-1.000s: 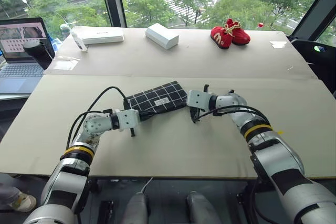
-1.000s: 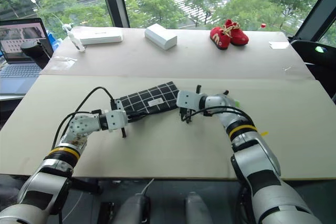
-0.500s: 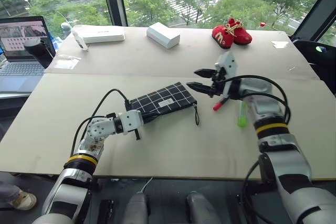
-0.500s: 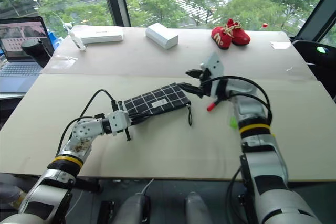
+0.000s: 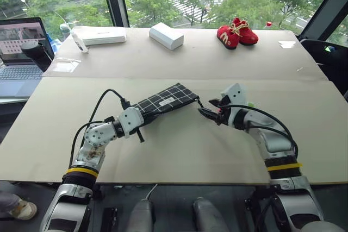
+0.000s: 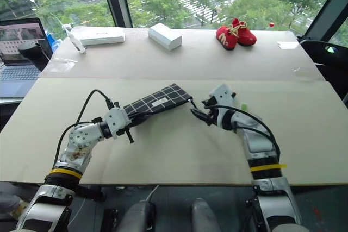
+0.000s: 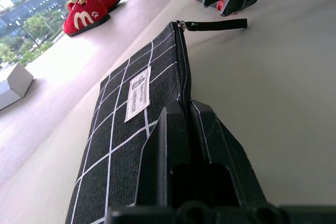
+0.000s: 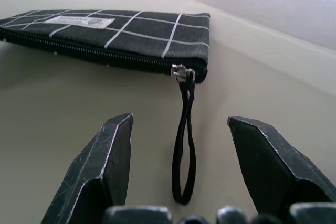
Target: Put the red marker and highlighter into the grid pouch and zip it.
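A soft, light grid pouch [image 5: 160,102] is held mid-table, its zipper edge raised. The left gripper [image 5: 137,125] pinches its near end; the right gripper [image 8: 181,171] is open, empty, straddling the thin zipper cord [image 8: 184,145], likely the best handle.

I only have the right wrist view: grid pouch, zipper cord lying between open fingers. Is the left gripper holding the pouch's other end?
Observer: Yes. The left gripper is shut on the grid pouch, on its zipper edge at the end away from the cord.
Operator: And where are the pens?
Observer: Both lie outside the pouch, on the table just behind the right gripper: the highlighter and the red marker, each mostly hidden by it.
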